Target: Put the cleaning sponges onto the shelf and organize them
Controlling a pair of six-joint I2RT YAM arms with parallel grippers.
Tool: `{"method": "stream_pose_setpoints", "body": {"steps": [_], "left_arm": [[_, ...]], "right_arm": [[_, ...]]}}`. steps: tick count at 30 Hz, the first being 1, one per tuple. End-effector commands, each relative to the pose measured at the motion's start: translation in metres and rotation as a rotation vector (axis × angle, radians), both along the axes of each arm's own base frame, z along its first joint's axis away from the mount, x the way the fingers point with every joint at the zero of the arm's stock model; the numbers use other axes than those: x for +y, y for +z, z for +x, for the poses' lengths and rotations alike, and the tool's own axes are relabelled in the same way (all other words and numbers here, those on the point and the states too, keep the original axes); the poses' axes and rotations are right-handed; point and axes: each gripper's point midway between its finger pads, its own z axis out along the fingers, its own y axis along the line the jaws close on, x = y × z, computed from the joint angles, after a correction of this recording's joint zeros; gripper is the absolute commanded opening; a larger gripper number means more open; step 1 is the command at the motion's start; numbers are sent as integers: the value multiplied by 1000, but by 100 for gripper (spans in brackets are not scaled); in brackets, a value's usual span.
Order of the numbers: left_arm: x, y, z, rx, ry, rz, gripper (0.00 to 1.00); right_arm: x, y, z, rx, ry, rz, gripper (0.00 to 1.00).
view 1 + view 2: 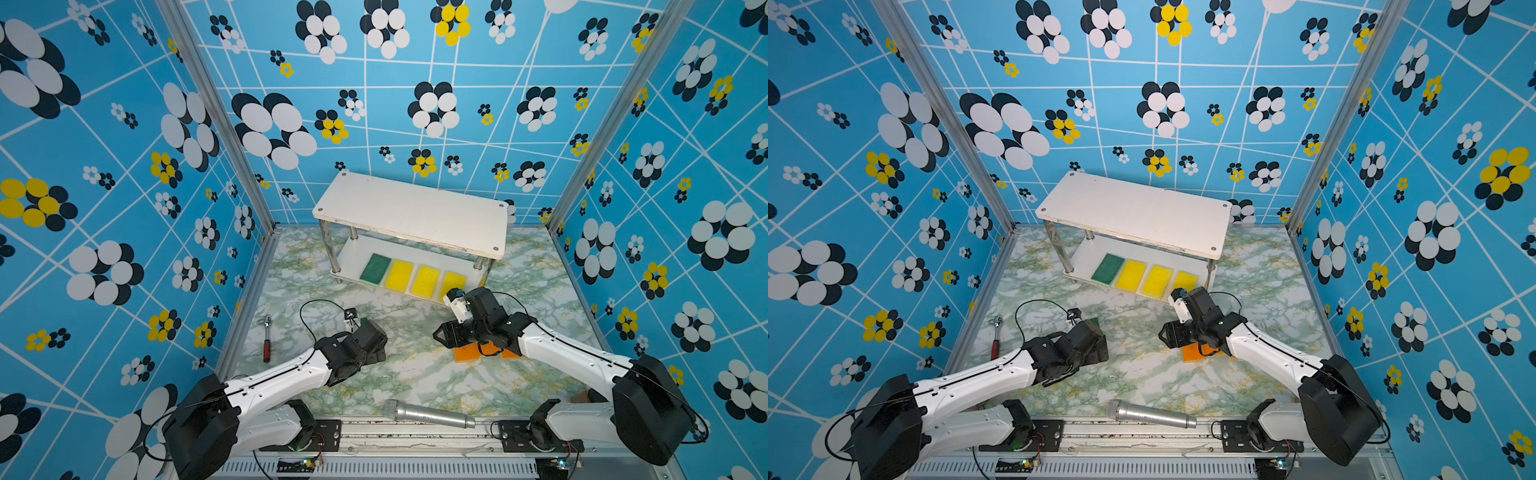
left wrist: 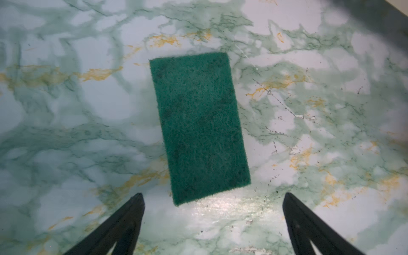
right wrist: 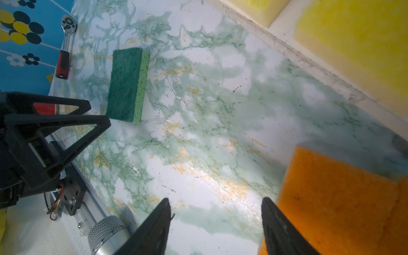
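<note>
Hovering above the flat dark-green rectangular foam sponge [image 2: 199, 128], the left gripper [image 2: 213, 194] has jaws apart, empty; pickup pending; next probably needs descending astride its long sides, then clamping.

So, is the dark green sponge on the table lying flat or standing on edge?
Lying flat: the green sponge rests on the table, dark scouring face up, lighter foam edge visible at its side.

Ahead of the left gripper [image 2: 213, 195], whose fingers [image 2: 123, 220] look like matt black plastic, the green sponge [image 2: 199, 128] shows a rough, fibrous face. The marble-patterned tabletop [image 2: 231, 207] beneath gleams smooth and glossy. Beside the right gripper [image 3: 216, 199], the orange sponge [image 3: 331, 198] looks porous.
</note>
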Motion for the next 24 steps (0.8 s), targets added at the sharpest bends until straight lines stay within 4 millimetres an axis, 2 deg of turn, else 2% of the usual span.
{"method": "stream_pose_setpoints", "body": {"steps": [1, 4, 11, 19, 24], "left_arm": [[9, -5, 8, -57, 114, 2, 99], [12, -11, 9, -45, 120, 56, 99], [8, -10, 19, -72, 116, 90, 99], [-5, -14, 21, -80, 117, 67, 99], [-9, -23, 25, -65, 109, 91, 99]], "right_arm": [[5, 9, 6, -24, 20, 20, 67], [5, 8, 6, -23, 14, 25, 67], [3, 9, 5, -27, 3, 29, 67], [4, 10, 4, -27, 8, 29, 67], [4, 11, 4, -30, 4, 36, 67]]}}
